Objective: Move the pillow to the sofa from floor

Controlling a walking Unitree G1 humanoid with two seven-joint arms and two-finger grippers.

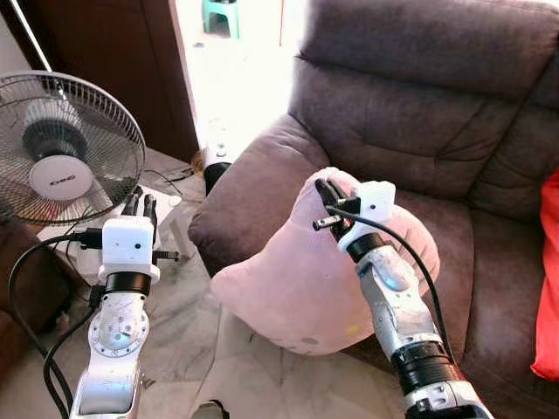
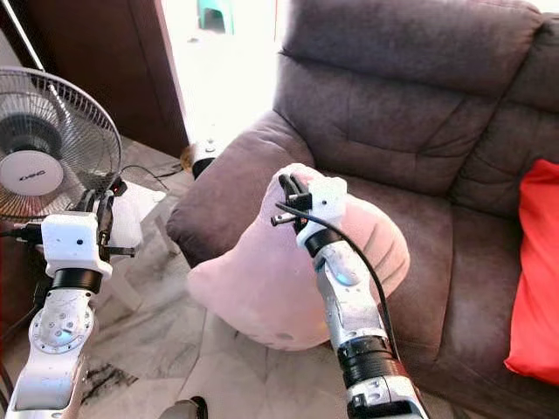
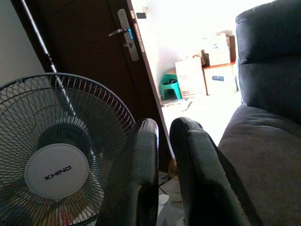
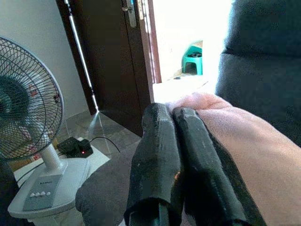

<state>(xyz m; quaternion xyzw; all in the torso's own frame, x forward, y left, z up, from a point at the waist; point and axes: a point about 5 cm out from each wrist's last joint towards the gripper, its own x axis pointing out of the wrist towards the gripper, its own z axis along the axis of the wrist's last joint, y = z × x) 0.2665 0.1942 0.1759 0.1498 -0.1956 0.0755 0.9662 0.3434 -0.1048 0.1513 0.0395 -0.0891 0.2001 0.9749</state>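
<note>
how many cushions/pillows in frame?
2. The pink pillow hangs against the sofa seat's front edge, its top pinched in the right tool. A red cushion sits on the seat at the robot's far right. More may lie out of frame.

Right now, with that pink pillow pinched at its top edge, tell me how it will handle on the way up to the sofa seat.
The pink pillow sags below the right gripper, so it is probably soft and floppy. Held by one edge, it seems light. Its bulk overhangs the sofa front, so it may slide off if released there.
</note>
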